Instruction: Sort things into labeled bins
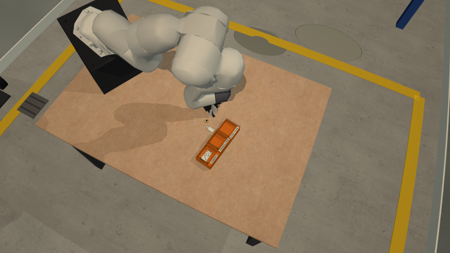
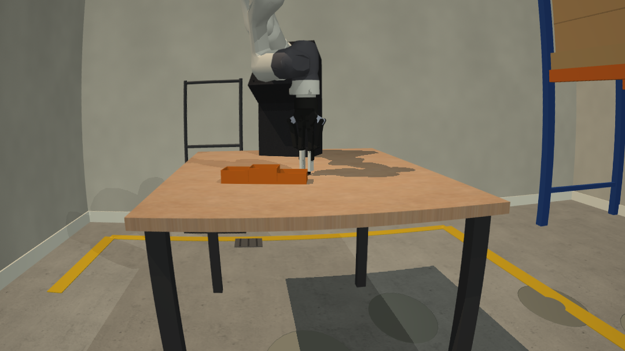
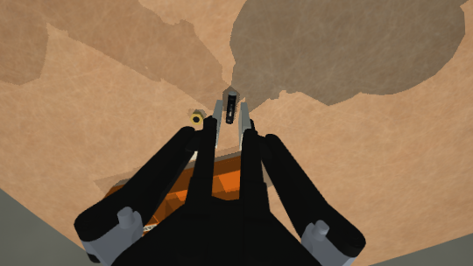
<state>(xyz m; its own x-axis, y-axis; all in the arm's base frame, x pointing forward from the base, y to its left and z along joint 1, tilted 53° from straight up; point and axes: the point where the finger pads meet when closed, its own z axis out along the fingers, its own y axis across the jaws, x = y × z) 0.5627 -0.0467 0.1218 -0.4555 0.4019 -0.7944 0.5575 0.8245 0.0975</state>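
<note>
My gripper points down, its fingers a narrow gap apart with nothing gripped. Low between and just below the fingertips lies a black cylindrical battery on the table. A small brass nut lies beside it. A white USB stick lies near the bins, mostly hidden by a finger in the wrist view. The orange bins stand joined in a row: the nuts bin and the batteries bin are empty; the games bin holds a white domino.
The wooden table carries the bins and loose things. The nuts bin stands close to the gripper, with the USB stick beside the row. The black robot base is at the back. A blue rack stands off the table.
</note>
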